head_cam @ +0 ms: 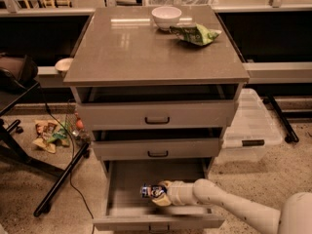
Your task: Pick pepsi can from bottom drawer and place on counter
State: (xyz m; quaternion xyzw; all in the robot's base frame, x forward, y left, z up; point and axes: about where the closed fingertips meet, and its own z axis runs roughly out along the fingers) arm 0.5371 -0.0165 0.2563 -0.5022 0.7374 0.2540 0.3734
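The pepsi can (150, 191) is dark blue with a white-red logo and is held on its side inside the open bottom drawer (126, 179), near its front middle. My gripper (161, 194) reaches into the drawer from the right on a white arm and is shut on the can, its tan fingers (162, 201) wrapped around the can's right end. The counter (146, 48) is the glossy grey-brown top of the cabinet, above the two upper drawers.
A white bowl (166, 17) and a green snack bag (196, 33) sit at the back of the counter. The two upper drawers (157, 115) stand slightly open. A clear plastic bin (251, 130) is right of the cabinet; a black stand leg (61, 179) and litter (51, 133) left.
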